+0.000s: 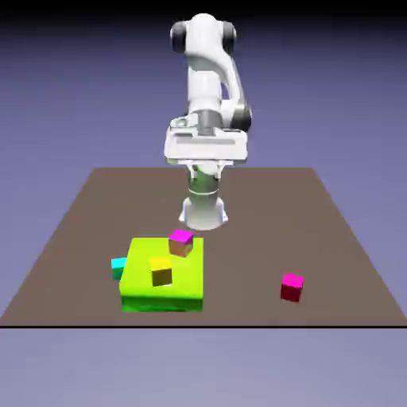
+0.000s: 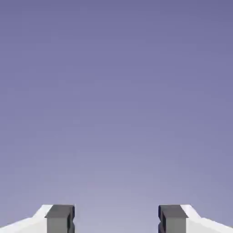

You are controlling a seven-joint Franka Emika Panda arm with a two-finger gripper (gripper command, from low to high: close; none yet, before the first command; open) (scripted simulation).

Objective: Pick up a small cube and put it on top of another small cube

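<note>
On the wide brown table (image 1: 246,207), a big, flat, bright green block (image 1: 139,274) lies toward the exterior view's left, near the front edge. Two small cubes sit on top of it. The yellow cube (image 1: 161,273) is nearer the front, and the purple-topped cube (image 1: 181,243), with its brownish-pink front, is nearer the back. A light blue cube (image 1: 118,268) is just beside the block, at the exterior view's left, and the block hides some of it. The pink cube (image 1: 292,288) sits by itself on the table, well apart, toward the exterior view's right. Its front is dark red. I see no cube stacked on another cube.

The white robot arm (image 1: 204,87) stands up tall at the far side of the table. Its gripper (image 2: 116,219) is up in the air, well apart from all the cubes. The two grey fingertips (image 2: 60,218) are spread wide, with only the backdrop showing between them.

All around, the room is plain blue-violet. The backdrop (image 1: 71,103) goes almost black at the very top and gets paler lower down. The table top is smooth and dull, with a thin dark line along its front edge.
</note>
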